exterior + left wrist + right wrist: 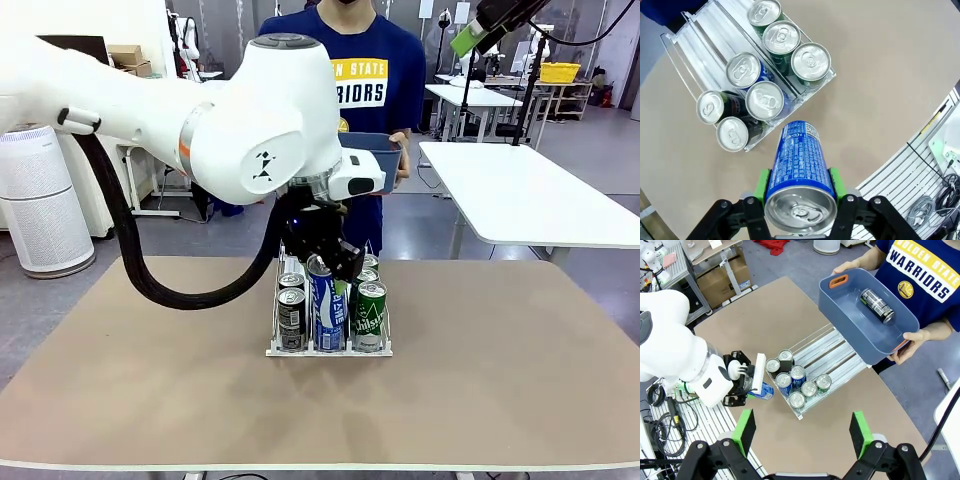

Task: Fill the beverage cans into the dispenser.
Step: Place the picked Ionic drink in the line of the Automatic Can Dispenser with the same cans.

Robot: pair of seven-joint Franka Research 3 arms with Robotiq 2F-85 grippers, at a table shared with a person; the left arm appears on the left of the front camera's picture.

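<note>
left gripper (799, 186): bottom centre of the left wrist view. Green pads are clamped on the sides of a blue-and-white can, jaws a can's width apart. In the front view (333, 252) it hangs under the big white arm, centre frame.
held can (798, 150): silver top faces the wrist camera and the base points at the dispenser's front lip. It is tilted and off the table. The base ends just short of the lip by the middle lane; can't tell if they touch. In the front view (324, 305) it covers the middle lane.
right gripper (802, 432): bottom of the right wrist view, pads wide apart with nothing between them, high over the table. In the front view it is in the top right corner (472, 38).
table (500, 380): tan top, dispenser near its centre.
dispenser (702, 32): upper left of the left wrist view. White, three lanes, wire dividers. Seven cans stand upright, packed at the lip end. The far stretch of the lanes is bare.
black cans (712, 106): two, left lane in the front view.
blue cans (765, 100): two, middle lane.
green cans (781, 37): three in a row, right lane in the front view.
bin (860, 327): blue-grey with orange handle cut-outs, upper right of the right wrist view. Held off the table at the dispenser's far end.
loose can (877, 305): black, lying on its side inside the bin.
hands (912, 342): one on each short end of the bin.
person (365, 70): far side of the table, navy shirt, top centre of the front view.
</note>
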